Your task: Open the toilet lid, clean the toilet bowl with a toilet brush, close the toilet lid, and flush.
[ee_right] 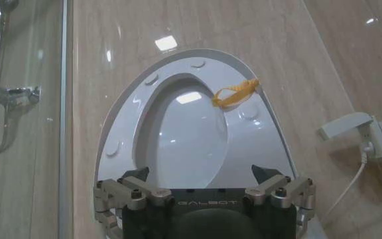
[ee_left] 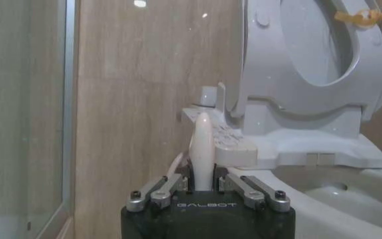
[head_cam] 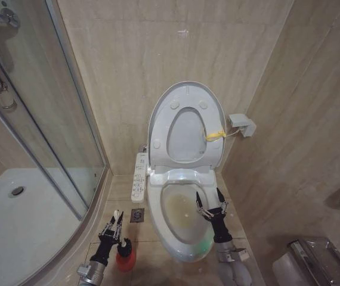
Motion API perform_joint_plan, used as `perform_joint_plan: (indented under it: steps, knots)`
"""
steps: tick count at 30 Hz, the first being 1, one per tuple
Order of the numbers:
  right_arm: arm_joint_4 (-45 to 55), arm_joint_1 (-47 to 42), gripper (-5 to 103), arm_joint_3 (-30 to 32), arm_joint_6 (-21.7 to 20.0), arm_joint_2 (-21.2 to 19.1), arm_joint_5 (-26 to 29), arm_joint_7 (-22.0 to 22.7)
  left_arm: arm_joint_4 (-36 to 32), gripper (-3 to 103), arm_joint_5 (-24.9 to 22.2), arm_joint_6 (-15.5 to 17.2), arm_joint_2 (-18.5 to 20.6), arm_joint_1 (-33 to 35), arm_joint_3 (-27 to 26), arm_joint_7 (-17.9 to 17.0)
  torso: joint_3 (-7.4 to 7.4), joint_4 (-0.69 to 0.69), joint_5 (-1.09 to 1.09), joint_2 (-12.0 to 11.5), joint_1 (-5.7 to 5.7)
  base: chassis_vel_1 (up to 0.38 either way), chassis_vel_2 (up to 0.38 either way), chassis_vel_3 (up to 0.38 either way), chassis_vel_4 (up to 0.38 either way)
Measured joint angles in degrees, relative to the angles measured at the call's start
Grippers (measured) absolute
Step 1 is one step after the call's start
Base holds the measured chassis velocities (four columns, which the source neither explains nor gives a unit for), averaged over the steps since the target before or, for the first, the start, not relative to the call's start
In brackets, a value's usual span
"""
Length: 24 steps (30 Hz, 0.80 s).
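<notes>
- The toilet brush (ee_left: pixel 202 149) is sitting between the fingers of the left gripper (head_cam: pixel 114 227), low on the left of the scene; its thin white handle is running straight up out of the closed jaws, so its long axis is standing roughly vertical.
- Just below that gripper, the red holder (head_cam: pixel 126 260) is resting on the floor tiles, touching or just beside the gripper's underside; I cannot tell whether the bristle head is out of it.
- The toilet bowl (head_cam: pixel 182 217) is lying to the right of the brush, close by, its long axis running near to far; judging by this, the brush needs to travel rightward and over the rim.
- The left arm is the nearer one to the brush and is the one carrying it; its wrist is pointing up and toward the far wall.
- The toilet lid (head_cam: pixel 185 95) is standing upright against the far wall, with the seat raised against it and a yellow tag (head_cam: pixel 215 135) on the right edge.
- The right gripper (head_cam: pixel 211 204) is hovering over the right side of the bowl, fingers spread wide and holding nothing.
</notes>
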Motion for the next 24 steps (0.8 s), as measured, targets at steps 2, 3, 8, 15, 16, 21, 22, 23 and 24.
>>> perform_joint_plan:
  steps: [2, 3, 8, 15, 16, 21, 22, 23, 24]
  knots:
    - [-0.36, 0.16, 100, 0.01, 0.00, -0.27, 0.11, -0.01, 1.03, 21, 0.68, 0.13, -0.21, -0.52, 0.13, -0.08, 0.00, 0.00, 0.00, 0.00, 0.00, 0.000, 0.000, 0.000, 0.000]
    - [-0.48, 0.37, 100, 0.03, 0.01, -0.43, 0.19, -0.01, 1.71, 21, 0.89, 0.27, -0.34, -0.79, 0.18, -0.11, 0.00, 0.00, 0.01, 0.00, 0.00, 0.000, 0.000, 0.000, 0.000]
    - [-0.77, 0.89, 100, 0.06, -0.10, -0.74, 0.57, 0.06, 3.72, 21, 1.00, 1.03, -1.21, -1.51, 0.20, -0.18, 0.00, 0.00, -0.01, 0.00, 0.00, 0.000, 0.000, 0.000, 0.000]
    - [-1.11, 1.27, 100, 0.00, -0.17, -0.72, 0.73, 0.09, 5.95, 21, 1.01, 2.12, -3.12, -1.93, 0.08, -0.22, 0.00, 0.01, 0.00, 0.00, 0.00, 0.000, 0.000, 0.000, 0.000]
    - [-1.12, 1.26, 100, -0.01, -0.17, -0.72, 0.77, 0.09, 6.66, 21, 1.04, 2.09, -3.56, -2.10, 0.00, -0.17, 0.00, 0.00, -0.01, 0.00, 0.00, 0.000, 0.000, 0.000, 0.000]
    - [-1.12, 1.17, 100, -0.03, -0.17, -0.76, 0.94, 0.10, 8.43, 21, 1.60, 1.79, -4.47, -2.50, -0.23, -0.11, 0.00, 0.01, 0.00, 0.00, 0.00, 0.000, 0.000, 0.000, 0.000]
    - [-1.12, 1.15, 100, -0.03, -0.16, -0.78, 1.00, 0.10, 8.64, 21, 1.75, 1.72, -4.60, -2.56, -0.30, -0.11, 0.00, 0.01, 0.00, 0.00, 0.00, 0.000, 0.000, 0.000, 0.000]
    - [-1.07, 1.10, 100, -0.03, -0.16, -0.84, 1.14, 0.09, 8.88, 21, 2.00, 1.64, -4.82, -2.68, -0.44, -0.11, 0.00, 0.01, 0.00, 0.00, 0.00, 0.000, 0.000, 0.000, 0.000]
    - [-0.96, 1.03, 100, -0.03, -0.15, -0.96, 1.33, 0.06, 9.16, 21, 2.29, 1.61, -5.02, -2.78, -0.64, -0.13, 0.00, 0.00, -0.01, 0.00, 0.00, 0.000, 0.000, 0.000, 0.000]
